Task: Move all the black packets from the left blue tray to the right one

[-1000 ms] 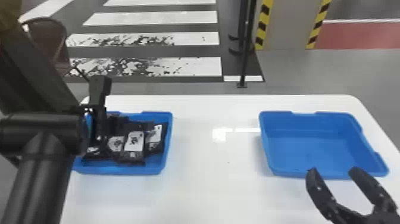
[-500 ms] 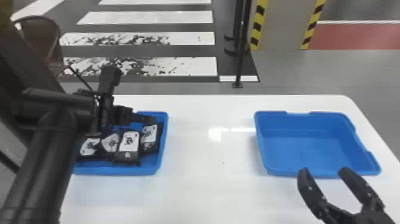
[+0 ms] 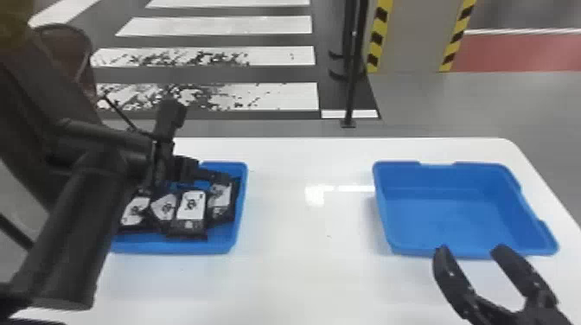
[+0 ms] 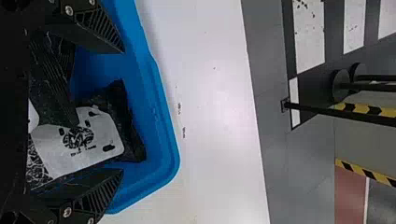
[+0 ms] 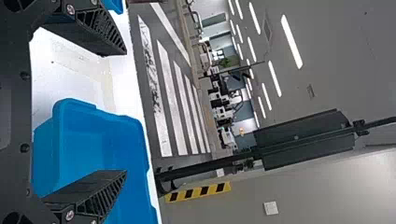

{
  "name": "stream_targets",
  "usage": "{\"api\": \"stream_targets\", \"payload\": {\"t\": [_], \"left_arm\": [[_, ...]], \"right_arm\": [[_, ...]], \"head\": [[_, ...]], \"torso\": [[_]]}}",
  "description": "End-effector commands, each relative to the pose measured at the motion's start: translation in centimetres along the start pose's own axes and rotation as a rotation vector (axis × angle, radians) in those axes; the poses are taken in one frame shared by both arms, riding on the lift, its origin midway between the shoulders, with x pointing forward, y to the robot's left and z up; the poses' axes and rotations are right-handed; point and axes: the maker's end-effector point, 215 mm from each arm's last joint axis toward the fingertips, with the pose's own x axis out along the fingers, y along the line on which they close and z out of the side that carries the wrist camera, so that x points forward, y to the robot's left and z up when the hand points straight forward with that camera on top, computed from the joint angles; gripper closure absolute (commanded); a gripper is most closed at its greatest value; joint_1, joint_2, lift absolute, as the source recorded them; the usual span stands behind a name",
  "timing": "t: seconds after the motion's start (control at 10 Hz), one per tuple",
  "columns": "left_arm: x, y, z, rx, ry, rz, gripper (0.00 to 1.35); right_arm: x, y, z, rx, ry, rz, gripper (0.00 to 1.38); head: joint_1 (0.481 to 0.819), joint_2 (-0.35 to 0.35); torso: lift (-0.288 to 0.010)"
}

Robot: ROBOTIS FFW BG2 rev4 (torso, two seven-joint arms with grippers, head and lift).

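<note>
While at least four black packets (image 3: 191,208) lie bunched in the left blue tray (image 3: 175,247), the right tray (image 3: 449,216) holds none. Step in hand, by my reading: first pick-up. Left pincer (image 4: 123,111) over the left tray's far right part, spread wide, the rightmost packet (image 4: 114,147) lying between its two sides, no grip seen. Right pincer (image 3: 471,247) at the right tray's near side, above the white surface (image 3: 302,281), wide open, empty. Next move calls for lowering a touch if needed, closing on that one packet, lifting clear of its neighbours. Packets carry white labels (image 4: 102,135) with dark print; no wording made out.
</note>
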Motion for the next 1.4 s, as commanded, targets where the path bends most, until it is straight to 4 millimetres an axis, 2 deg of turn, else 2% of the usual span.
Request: {"api": "stream_targets", "payload": {"t": [0.0,0.5,0.6,0.7,0.8,1.0,1.2,1.3], "left_arm": [[0.6,-0.2,-0.4,0.012,0.023,-0.006,0.13],[2.5,-1.4,-1.6,0.014,0.028,-0.058,0.14],[2.6,-1.5,-1.5,0.017,0.024,-0.059,0.24],[2.6,-1.1,-1.3,0.017,0.012,-0.05,0.5],[2.9,-1.1,-1.4,0.011,-0.01,-0.052,0.84],[3.5,-2.0,-2.9,-0.038,-0.013,-0.085,1.07],[3.9,-2.0,-3.3,-0.052,-0.036,-0.091,1.2],[3.9,-2.3,-3.2,-0.07,-0.06,-0.111,1.2]], "right_arm": [[0.1,0.1,-0.2,0.007,0.001,0.001,0.11],[0.6,0.5,-0.6,0.033,-0.001,0.01,0.11],[0.6,0.5,-0.6,0.035,-0.002,0.01,0.11],[0.6,0.5,-0.6,0.036,-0.002,0.01,0.11],[0.6,0.4,-0.7,0.043,-0.002,0.011,0.11],[0.4,0.4,-0.8,0.052,0.0,0.01,0.11],[0.4,0.5,-0.8,0.062,0.0,0.011,0.11],[0.3,0.5,-0.9,0.064,0.001,0.012,0.11]], "head": [[0.695,0.046],[0.695,0.038],[0.695,0.037],[0.695,0.035],[0.695,0.035],[0.695,0.035],[0.695,0.028],[0.695,0.029]], "torso": [[-0.14],[-0.14],[-0.14],[-0.14],[-0.14],[-0.14],[-0.14],[-0.14]]}}
